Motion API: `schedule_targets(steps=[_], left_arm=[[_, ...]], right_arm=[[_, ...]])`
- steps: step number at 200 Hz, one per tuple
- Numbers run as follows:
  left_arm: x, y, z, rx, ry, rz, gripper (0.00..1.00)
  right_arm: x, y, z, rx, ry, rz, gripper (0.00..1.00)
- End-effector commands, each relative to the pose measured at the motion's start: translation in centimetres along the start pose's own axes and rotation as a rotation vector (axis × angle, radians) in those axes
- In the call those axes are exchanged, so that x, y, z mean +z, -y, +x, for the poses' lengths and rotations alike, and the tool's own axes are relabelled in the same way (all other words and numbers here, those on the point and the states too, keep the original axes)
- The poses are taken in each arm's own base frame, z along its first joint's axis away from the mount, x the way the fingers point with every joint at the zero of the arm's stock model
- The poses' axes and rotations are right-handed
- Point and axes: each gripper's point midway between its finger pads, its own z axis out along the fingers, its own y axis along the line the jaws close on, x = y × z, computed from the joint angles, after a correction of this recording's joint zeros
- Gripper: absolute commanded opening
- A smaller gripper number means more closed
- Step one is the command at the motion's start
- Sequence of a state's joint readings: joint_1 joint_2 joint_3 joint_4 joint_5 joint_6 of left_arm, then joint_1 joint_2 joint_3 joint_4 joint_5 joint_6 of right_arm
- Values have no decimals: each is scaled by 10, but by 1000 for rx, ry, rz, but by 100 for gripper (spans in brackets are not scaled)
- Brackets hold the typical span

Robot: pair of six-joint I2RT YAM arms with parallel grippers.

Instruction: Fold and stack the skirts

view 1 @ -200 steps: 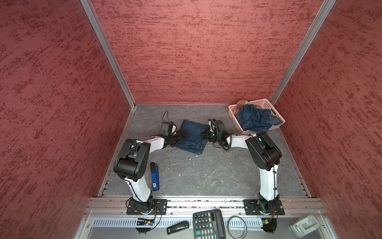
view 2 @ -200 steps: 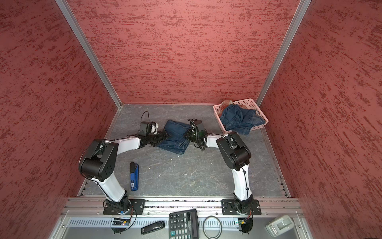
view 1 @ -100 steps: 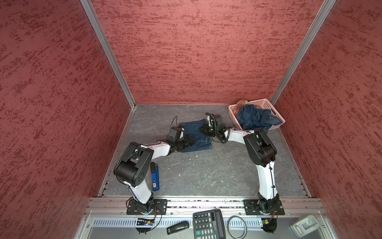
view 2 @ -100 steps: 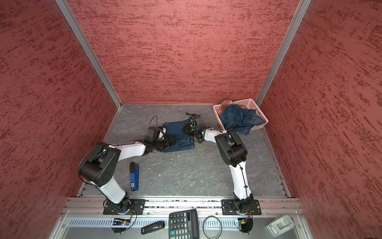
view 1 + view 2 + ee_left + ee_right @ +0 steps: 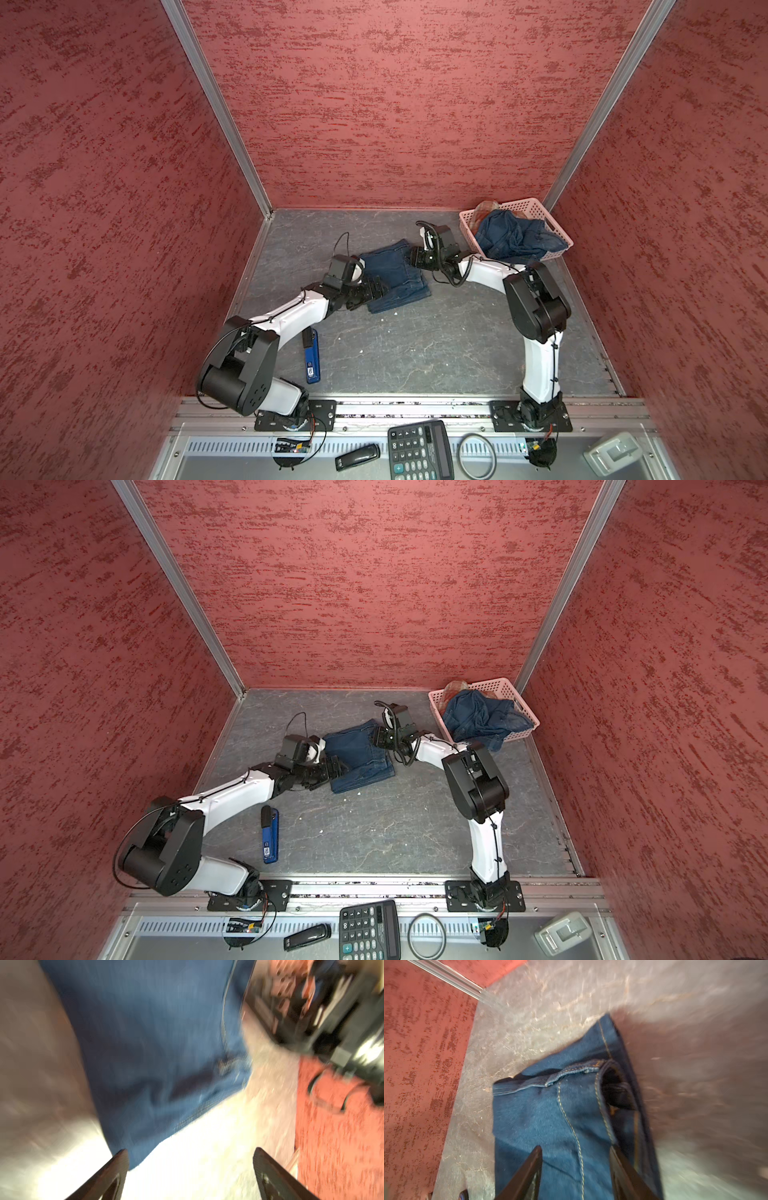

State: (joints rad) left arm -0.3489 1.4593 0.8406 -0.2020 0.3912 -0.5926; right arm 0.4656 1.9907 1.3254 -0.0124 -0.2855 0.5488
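A folded skirt (image 5: 395,276) of dark blue denim lies flat on the grey tabletop (image 5: 415,353), toward the back and a little left of the middle in both top views. The left hand (image 5: 376,291) is raised at the skirt's near left edge. In the left wrist view (badly blurred) its fingers (image 5: 116,1169) stand wide apart with only bare tabletop between them. The skirt's corner lies just beside one finger, so this hand is released and grips nothing.

The right hand (image 5: 415,259) is at the skirt's far right edge. In the right wrist view its fingers (image 5: 529,1169) are parted over the cloth, which lies flat between them with a stitched seam running through, not pinched.

A pink basket (image 5: 521,204) in the back right corner holds a crumpled denim skirt (image 5: 513,239). A plaid skirt (image 5: 487,208) shows from under it at the basket's far end.
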Motion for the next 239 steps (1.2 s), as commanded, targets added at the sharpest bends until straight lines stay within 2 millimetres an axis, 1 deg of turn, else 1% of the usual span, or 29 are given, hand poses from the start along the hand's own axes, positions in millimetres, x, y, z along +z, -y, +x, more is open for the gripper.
schedule_targets(steps=[1, 13, 22, 44, 71, 98, 120, 144, 164, 181, 206, 219, 233, 239], left_arm=[[-3, -16, -34, 56, 43, -91, 94], [3, -28, -50, 40, 51, -129, 93], [8, -33, -62, 31, 59, -143, 93], [25, -47, -75, 36, 56, -187, 92], [41, -62, -78, 50, 43, -224, 91], [53, -65, -84, 61, 47, -226, 91], [62, -72, -90, 64, 43, -251, 90], [69, -79, -96, 59, 46, -281, 89], [74, -83, -100, 53, 42, -290, 87], [77, -85, -103, 48, 37, -299, 86], [79, -84, -109, 53, 39, -295, 82], [81, -85, -111, 54, 33, -299, 78], [82, -86, -113, 54, 31, -297, 65], [83, -88, -113, 53, 30, -298, 62]], right_arm=[[-21, -1, -11, -32, 46, 33, 54], [-24, -1, -7, -24, 38, 39, 54], [-25, -2, -4, -21, 31, 43, 54], [-24, -4, 6, -27, 6, 59, 54], [-21, -9, 19, -52, -29, 93, 54], [-12, -10, 37, -78, -82, 131, 55], [-9, -12, 52, -111, -106, 149, 55], [-11, -18, 65, -156, -113, 133, 55], [-13, -27, 73, -222, -107, 96, 55], [-17, -36, 75, -296, -76, 62, 56], [-21, -49, 77, -395, -42, 14, 56], [-21, -56, 79, -449, -23, -2, 55], [-22, -64, 82, -506, -7, -17, 55], [-21, -67, 83, -519, -4, -26, 55]])
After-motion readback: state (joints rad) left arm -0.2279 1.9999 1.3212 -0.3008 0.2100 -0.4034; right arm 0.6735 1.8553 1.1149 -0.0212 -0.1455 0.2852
